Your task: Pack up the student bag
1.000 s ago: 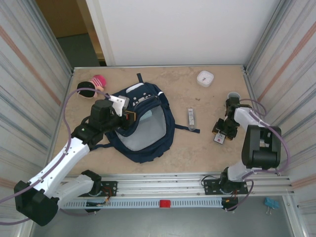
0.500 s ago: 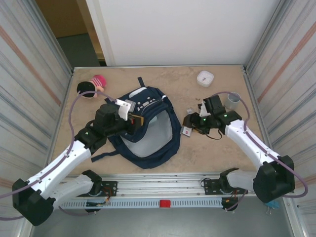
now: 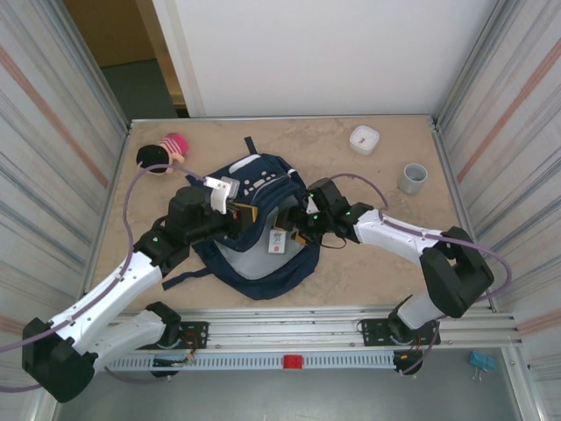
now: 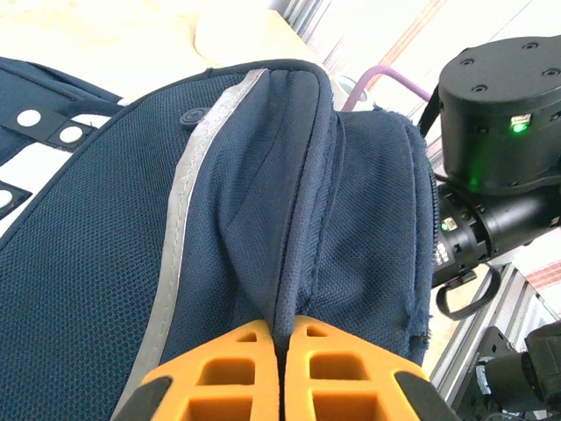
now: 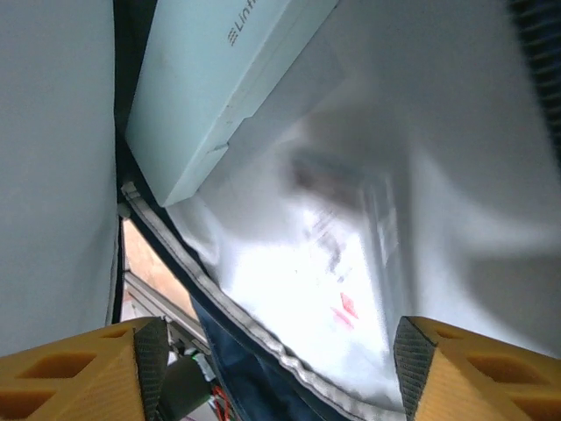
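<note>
Top external | student bag [image 3: 263,281] mid-table, mouth upward | left gripper [image 3: 241,213] clamped on its left rim | right gripper [image 3: 298,230] over mouth's right side, jaws wide, empty | white packet [image 3: 279,242] inside, just leftward.

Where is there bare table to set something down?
Bare table runs along the back edge between the pink toy and white dish, and at the front between backpack and right arm. The middle-left is crowded by backpack and left arm.
</note>
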Motion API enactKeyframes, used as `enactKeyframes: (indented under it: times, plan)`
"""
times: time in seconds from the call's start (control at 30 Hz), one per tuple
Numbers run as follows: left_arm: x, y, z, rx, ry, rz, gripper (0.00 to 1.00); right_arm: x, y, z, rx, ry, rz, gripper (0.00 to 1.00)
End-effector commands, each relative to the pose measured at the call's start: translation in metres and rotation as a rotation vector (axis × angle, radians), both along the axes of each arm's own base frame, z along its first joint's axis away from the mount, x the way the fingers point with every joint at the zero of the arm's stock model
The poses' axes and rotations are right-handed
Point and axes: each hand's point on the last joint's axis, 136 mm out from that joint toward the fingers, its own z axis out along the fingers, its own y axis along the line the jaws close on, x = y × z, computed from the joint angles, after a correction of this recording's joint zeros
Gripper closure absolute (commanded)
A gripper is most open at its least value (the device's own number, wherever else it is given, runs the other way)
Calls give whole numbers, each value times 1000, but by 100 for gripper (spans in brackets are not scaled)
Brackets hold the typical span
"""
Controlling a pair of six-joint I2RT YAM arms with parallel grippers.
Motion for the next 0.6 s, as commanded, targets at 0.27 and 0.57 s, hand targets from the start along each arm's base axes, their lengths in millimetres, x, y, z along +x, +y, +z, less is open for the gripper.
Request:
enactKeyframes:
  times: [0.27, 0.57]
  plan:
    - [-7, 7, 46, -61, -160, 10, 96, -35, 6, -19, -68, -3, -22, 33]
    - [-7, 2, 38, -72, -139, -9, 96, -47, 47, -44, -24, 54, -1, 46]
